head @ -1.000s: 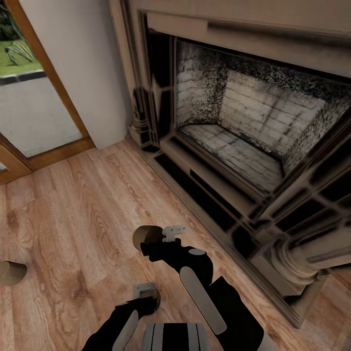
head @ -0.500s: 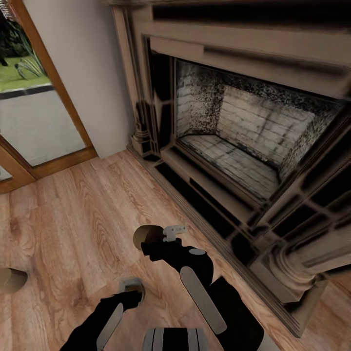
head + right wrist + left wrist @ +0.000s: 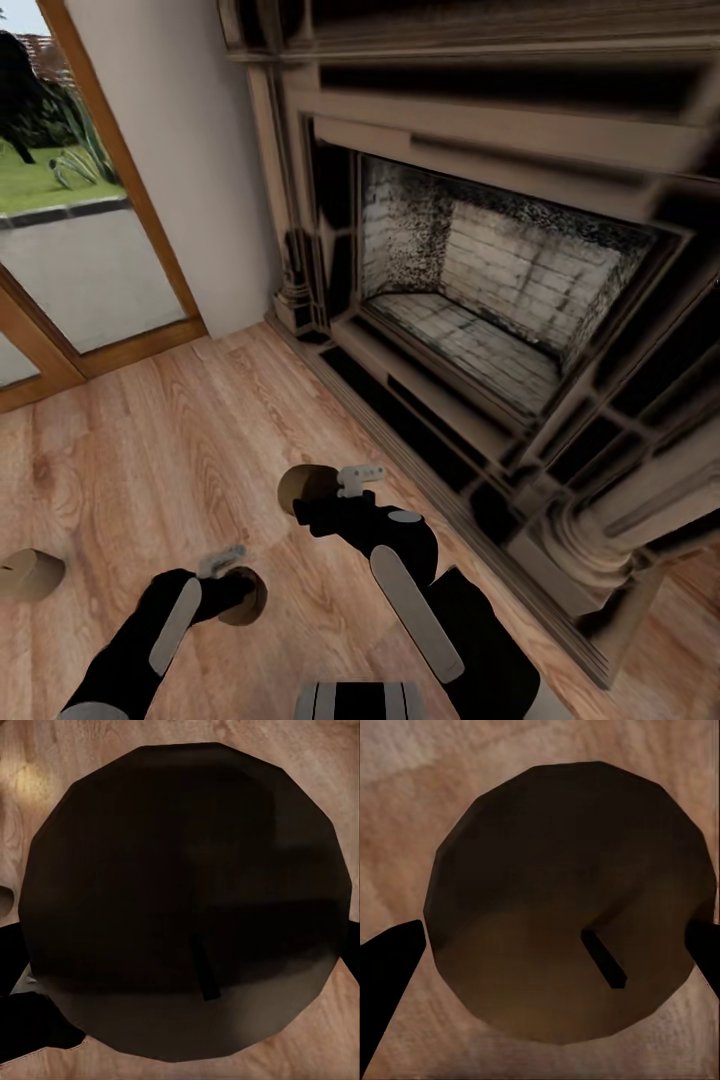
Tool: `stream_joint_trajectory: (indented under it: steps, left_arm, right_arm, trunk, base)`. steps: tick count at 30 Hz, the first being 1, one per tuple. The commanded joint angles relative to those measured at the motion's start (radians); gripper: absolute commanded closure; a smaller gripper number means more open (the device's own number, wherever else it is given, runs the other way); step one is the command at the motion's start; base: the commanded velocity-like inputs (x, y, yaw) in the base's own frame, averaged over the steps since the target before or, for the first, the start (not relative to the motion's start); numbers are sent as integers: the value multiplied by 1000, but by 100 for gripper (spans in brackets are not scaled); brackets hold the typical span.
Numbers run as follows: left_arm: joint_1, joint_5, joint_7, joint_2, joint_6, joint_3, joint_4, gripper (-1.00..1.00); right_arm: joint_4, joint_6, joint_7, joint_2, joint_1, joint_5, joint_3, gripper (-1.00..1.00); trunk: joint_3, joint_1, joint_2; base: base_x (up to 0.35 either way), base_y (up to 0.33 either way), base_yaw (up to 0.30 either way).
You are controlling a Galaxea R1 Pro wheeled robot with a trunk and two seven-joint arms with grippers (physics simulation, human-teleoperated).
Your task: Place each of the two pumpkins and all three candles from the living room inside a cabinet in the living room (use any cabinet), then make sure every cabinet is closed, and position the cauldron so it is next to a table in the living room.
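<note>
Each gripper, left [image 3: 228, 583] and right [image 3: 345, 487], pinches a candle [image 3: 566, 900] for carrying, beside the fireplace [image 3: 480, 300].

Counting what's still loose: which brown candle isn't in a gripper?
The candle on the floor, lying alone beyond the left gripper; the other two sit at grippers.

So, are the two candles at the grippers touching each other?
Apart. Head view shows bare floor between the candle at the left gripper and the candle at the right gripper.

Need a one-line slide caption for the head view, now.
Both grippers, left and right, each hold a candle above the plank floor beside the brick fireplace.
</note>
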Motion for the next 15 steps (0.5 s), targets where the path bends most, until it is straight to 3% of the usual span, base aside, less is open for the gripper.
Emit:
stream_joint_trajectory:
  steps: [1,6,9,12,15]
  left_arm:
    - [0,0,-5,0,19,11,-9,100]
    - [0,0,-15,1,55,36,-26,100]
    - [0,0,-17,3,119,43,-62,100]
    - [0,1,-21,2,175,99,-96,100]
    - [0,1,-23,2,220,182,-108,100]
  right_arm:
    - [1,0,0,0,0,0,0,100]
    - [2,2,-4,0,0,1,0,100]
    - [3,5,-77,0,0,-2,2,100]
    - [3,9,-97,0,0,-2,3,100]
    - [9,12,-142,0,0,-2,4,100]
  trunk:
    - [4,0,0]
    - [23,-3,1]
    - [35,-4,2]
    - [46,-5,3]
    - [58,-7,4]
  base:
    - [-81,0,0]
    - [-221,0,0]
    - [-32,0,0]
    - [-6,0,0]
    - [-5,0,0]
